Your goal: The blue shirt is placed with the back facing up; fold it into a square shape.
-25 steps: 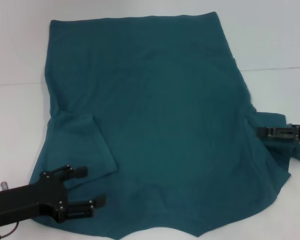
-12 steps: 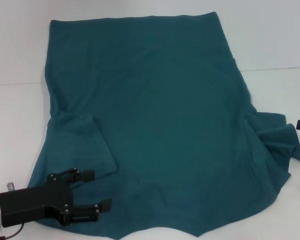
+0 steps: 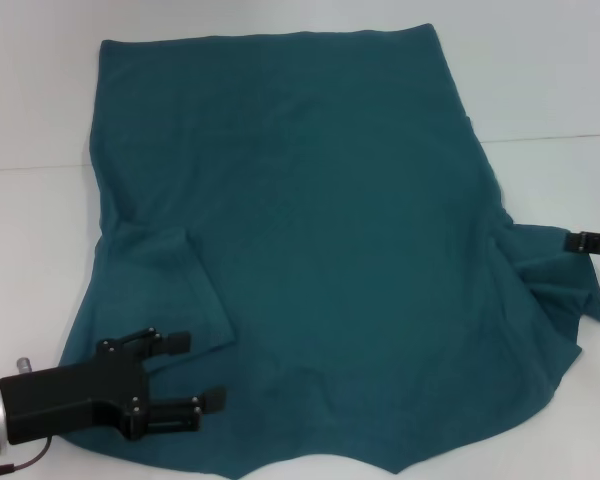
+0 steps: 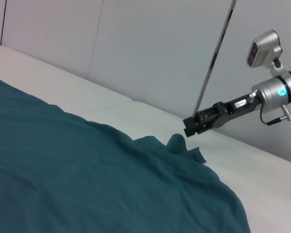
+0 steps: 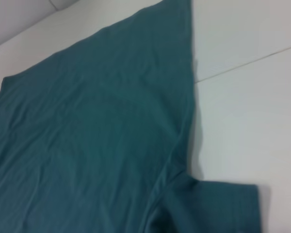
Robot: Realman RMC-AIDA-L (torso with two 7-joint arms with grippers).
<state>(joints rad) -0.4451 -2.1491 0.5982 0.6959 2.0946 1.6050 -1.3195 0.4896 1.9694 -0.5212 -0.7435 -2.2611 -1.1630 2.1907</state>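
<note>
Left pincer (image 3: 198, 372) sits lower left of the head frame, jaws spread wide, both black fingers lying over the blue shirt (image 3: 310, 250) near its near-left edge, nothing gripped. Going by size: white desk (image 3: 30, 240) fills the frame, a seam line running across it behind the cloth. Blue shirt covers most of the centre, plain side up, hem toward the upper edge of the frame, neckline notch at the bottom centre. Left sleeve (image 3: 170, 290) is folded inward onto the body, lying flat at lower left. Right sleeve (image 3: 565, 275) is bunched and rumpled at the right edge, partly raised off the desk. Right pincer (image 3: 580, 241) only just enters at the far right edge, tip right at the rumpled sleeve; in the left wrist view it (image 4: 190, 127) hangs just above the bunched cloth, contact unclear. Can't tell whether its jaws are apart or closed. Right wrist view shows only shirt (image 5: 97, 136) and bare desk (image 5: 252, 107).
</note>
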